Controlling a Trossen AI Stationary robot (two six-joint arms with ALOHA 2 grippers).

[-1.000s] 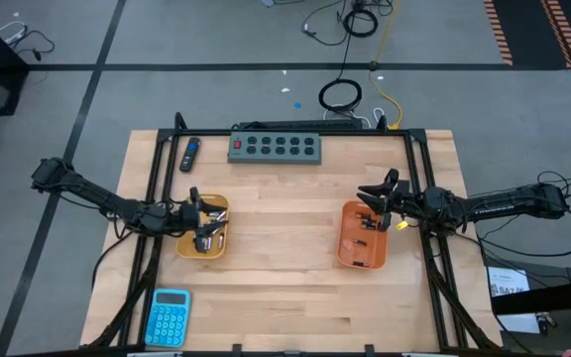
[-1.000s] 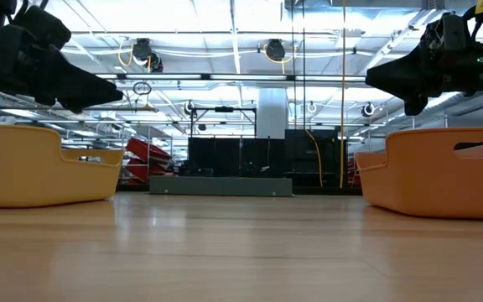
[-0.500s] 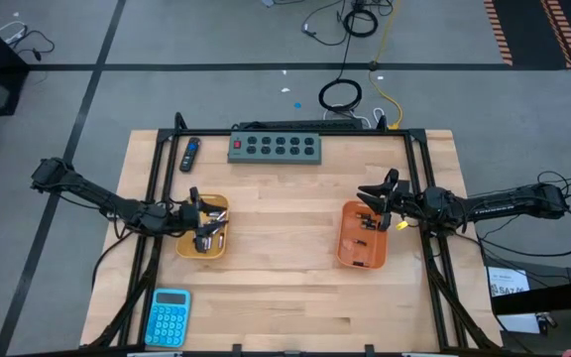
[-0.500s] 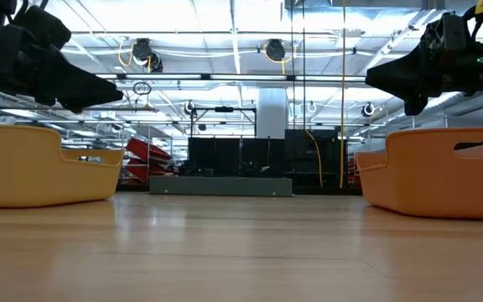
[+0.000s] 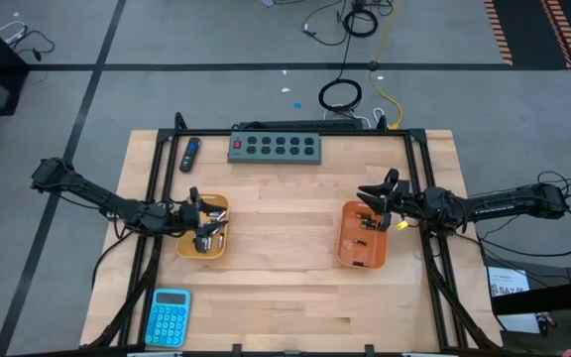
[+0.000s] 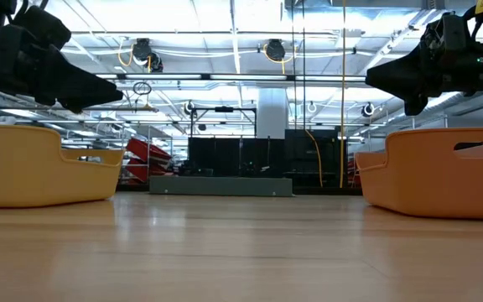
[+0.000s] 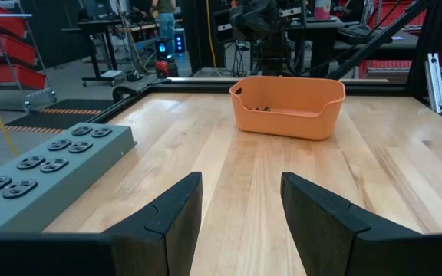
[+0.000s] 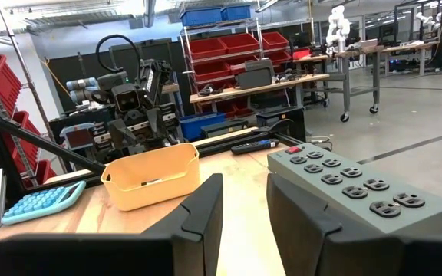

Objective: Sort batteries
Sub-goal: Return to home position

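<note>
Presently we find the left gripper (image 5: 200, 220) partly open and empty over the yellow bin (image 5: 184, 250), and the right gripper (image 5: 377, 196) narrowly open and empty over the orange bin (image 5: 345, 248). The batteries (image 7: 261, 109) lie inside the bins. We judge that a low retreat could snag a rim and spill them. The wrist views show the cells; the low view hides them.

Bright, even overhead light; ceiling lamps (image 6: 183, 15) glare in low view; shadows faint.

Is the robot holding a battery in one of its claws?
No, nothing is held. The left claw and the right claw are both open, with nothing between their fingers.
</note>
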